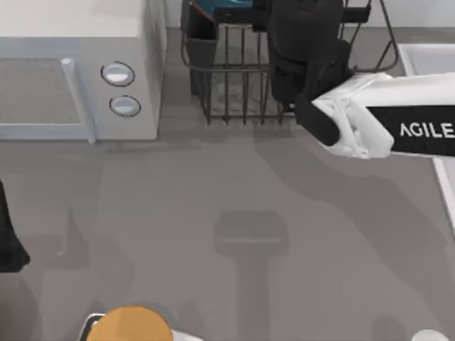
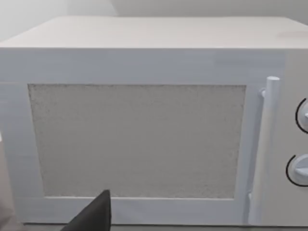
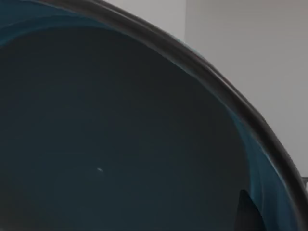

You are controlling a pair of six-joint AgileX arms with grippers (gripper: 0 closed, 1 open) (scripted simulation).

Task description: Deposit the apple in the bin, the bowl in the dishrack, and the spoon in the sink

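1. Right arm reaches over the dishrack (image 1: 234, 78) at the table's far side; its gripper (image 1: 302, 42) hangs above the wires, grip state impossible to tell.
2. The bowl (image 3: 120, 134) sits in the rack, under that gripper.
3. Left gripper (image 2: 94, 216) is parked, facing the microwave (image 2: 144, 120).

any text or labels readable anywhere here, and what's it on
"AGILE": white letters on a black band on the right arm, cut off by the edge of the top view.
The microwave knobs carry no readable marks.
No other text.
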